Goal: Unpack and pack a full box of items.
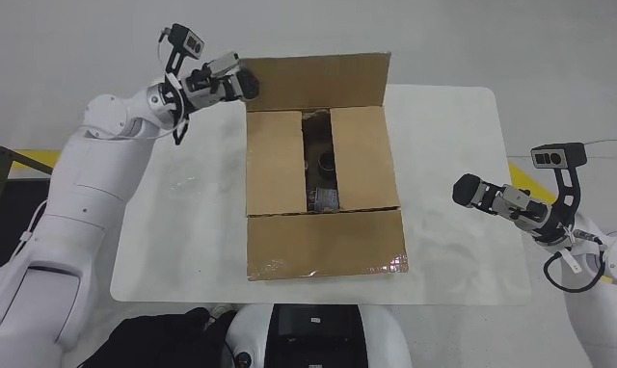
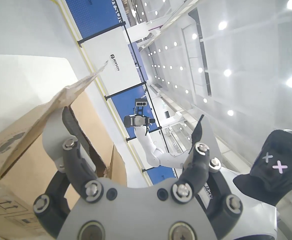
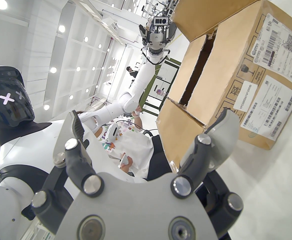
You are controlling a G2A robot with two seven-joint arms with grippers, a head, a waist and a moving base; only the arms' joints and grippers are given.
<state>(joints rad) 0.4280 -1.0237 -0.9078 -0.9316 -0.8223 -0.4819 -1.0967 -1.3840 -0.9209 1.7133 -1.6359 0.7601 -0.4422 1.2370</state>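
Here, in the top view, a white rounded-corner table (image 1: 174,223) carries a brown corrugated cardboard box (image 1: 275,161) at the centre of the frame. Nearest, in the lower centre, its near outer flap (image 1: 323,245) is folded out flat, with some tape along its free edge. Beyond it, the two inner flaps lie almost level over the opening, with a narrow gap between them. Dark items (image 1: 323,170) show through that gap, too shadowed to identify. At centre right, well apart from the box and just inside the table's edge, the right gripper (image 1: 461,189) hangs with its fingers spread and nothing between them. Farthest, in the upper centre, the far outer flap (image 1: 313,81) stands open. The left gripper (image 1: 246,82) sits at this flap's corner in the upper left, also spread wide. In the left wrist view one of its fingers (image 2: 67,126) lies against the ragged edge of the flap and the other is well clear, so nothing is pinched. The card is judged stiff across its panels but weak at the creases and torn corners. Each inner flap is therefore best taken at its free edge beside the gap and swung about its fold, not pulled. If full, the box is probably heavy and should stay on the table. The contents are better lifted out singly through the opening.
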